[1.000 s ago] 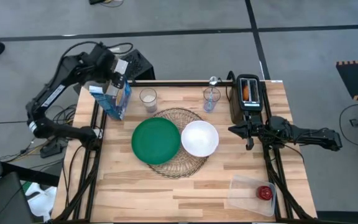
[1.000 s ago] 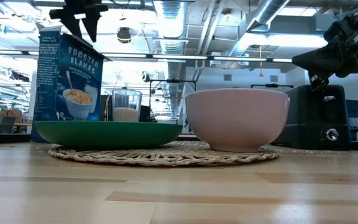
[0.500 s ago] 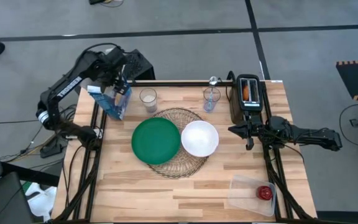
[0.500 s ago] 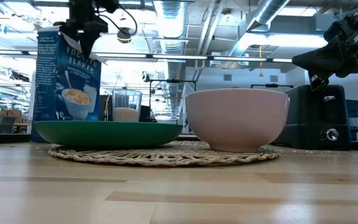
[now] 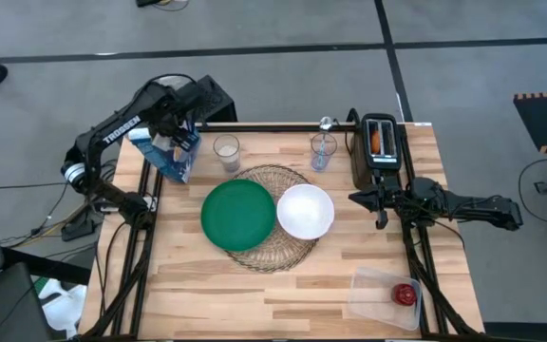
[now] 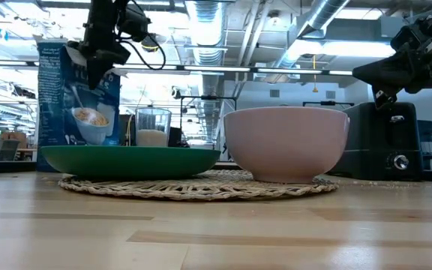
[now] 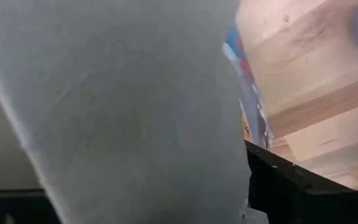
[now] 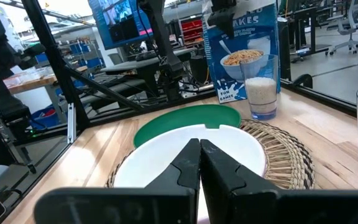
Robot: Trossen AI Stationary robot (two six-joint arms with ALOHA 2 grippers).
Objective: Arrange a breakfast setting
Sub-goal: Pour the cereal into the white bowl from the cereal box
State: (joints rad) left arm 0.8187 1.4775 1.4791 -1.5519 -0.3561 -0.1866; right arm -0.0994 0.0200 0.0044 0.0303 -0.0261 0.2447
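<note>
The setting looks roughly half laid. At the near edge of the desk the red apple sits in its clear plastic tub, not yet served. Mid-desk, the round woven mat carries the green plate and the white bowl side by side, touching or nearly so; both look empty. To their right the right gripper waits beside the toaster, fingers pressed together. Farther back stand two clear glasses, one part-filled with something white, the other holding a spoon, and the black toaster with the bagel in its slot. At the far left corner the left gripper is over the tilted cereal carton; its fingers straddle the top, though a firm pinch cannot be confirmed. The low view shows those fingers on the carton's top edge, which the overhead hides; only the overhead shows apple and bagel.
</note>
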